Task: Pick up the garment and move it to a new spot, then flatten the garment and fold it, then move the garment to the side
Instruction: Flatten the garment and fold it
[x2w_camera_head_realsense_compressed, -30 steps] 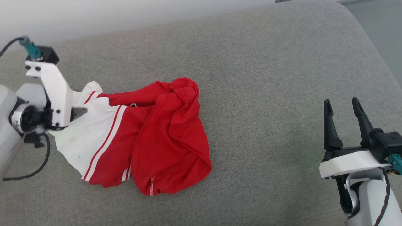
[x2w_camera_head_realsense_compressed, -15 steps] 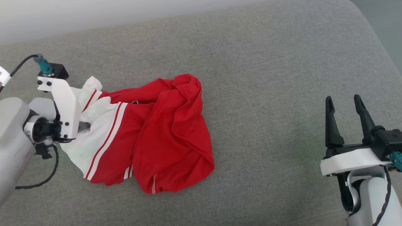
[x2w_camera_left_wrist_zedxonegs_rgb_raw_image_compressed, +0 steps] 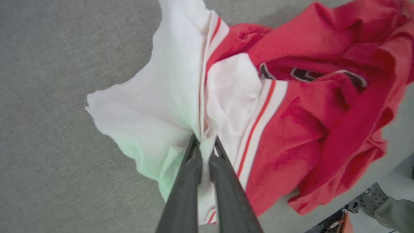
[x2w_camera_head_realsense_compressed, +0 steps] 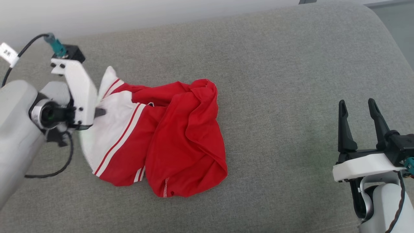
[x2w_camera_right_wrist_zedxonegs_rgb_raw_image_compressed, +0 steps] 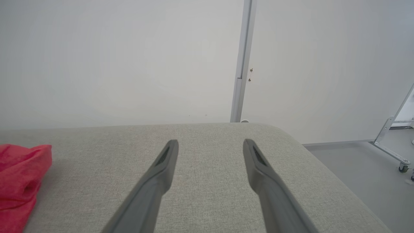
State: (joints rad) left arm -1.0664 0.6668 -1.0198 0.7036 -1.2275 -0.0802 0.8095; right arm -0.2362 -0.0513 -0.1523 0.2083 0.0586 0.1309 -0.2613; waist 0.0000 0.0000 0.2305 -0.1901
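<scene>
L claw (x2w_camera_left_wrist_zedxonegs_rgb_raw_image_compressed: 203, 144) has just snapped shut on the white sleeve of the shirt (x2w_camera_head_realsense_compressed: 181, 139), which lies crumpled mid-left on the cushion (x2w_camera_head_realsense_compressed: 284, 64). Grip looks set, so lift & move next. R claw (x2w_camera_head_realsense_compressed: 357, 108) open, idle at lower right

light: bright, even; soft shadows under garment (x2w_camera_head_realsense_compressed: 181, 136)
blur: my left fingers (x2w_camera_left_wrist_zedxonegs_rgb_raw_image_compressed: 186, 194) out of focus
cast: green tint on its white sleeve (x2w_camera_left_wrist_zedxonegs_rgb_raw_image_compressed: 145, 110)

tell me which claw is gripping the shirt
The left claw: it is shut on the white sleeve of the shirt. The right claw is open over the bare grey cushion, apart from the shirt.
</scene>
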